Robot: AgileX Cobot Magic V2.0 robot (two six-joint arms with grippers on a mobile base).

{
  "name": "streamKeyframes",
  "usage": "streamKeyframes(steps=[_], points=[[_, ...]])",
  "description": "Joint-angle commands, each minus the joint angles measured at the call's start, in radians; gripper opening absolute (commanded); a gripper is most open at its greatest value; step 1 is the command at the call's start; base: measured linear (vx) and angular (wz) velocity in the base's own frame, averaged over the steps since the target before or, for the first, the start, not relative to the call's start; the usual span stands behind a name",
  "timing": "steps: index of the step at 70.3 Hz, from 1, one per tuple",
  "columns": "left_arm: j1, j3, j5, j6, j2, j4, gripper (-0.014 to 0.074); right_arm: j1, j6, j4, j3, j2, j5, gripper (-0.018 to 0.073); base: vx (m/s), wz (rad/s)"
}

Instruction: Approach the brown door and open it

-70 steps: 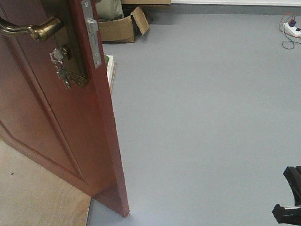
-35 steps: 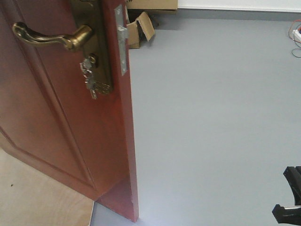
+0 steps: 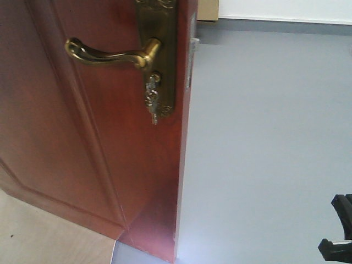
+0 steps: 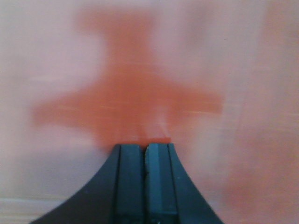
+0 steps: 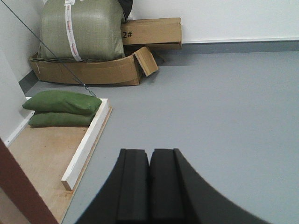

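Reddish-brown glossy panelled door fills the frame's left half, ajar. Left gripper and right gripper are both clenched, empty. Risk: the left gripper may skid off the polished panel.

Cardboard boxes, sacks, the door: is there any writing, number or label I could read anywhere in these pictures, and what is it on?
"2#": on the side of the long cardboard box by the wall, in the right wrist view.
White strip down the green sack: red print, too small to read.
Brown door and its brass plate: ornament only, no letters.
Left wrist view: blurred, no text.
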Motion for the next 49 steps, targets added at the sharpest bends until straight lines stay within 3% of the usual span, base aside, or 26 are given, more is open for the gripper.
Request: streamKeyframes(steps=[1, 49], points=[[-0.006, -0.026, -0.037, -0.001, -0.015, -0.04, 0.0017, -0.001, -0.011, -0.005, 0.002, -0.016, -0.08, 0.0, 0.22, 0.01], [-0.006, -0.026, -0.037, -0.001, -0.015, -0.04, 0.0017, -0.001, -0.011, -0.005, 0.002, -0.016, -0.079, 0.0, 0.2, -0.05]])
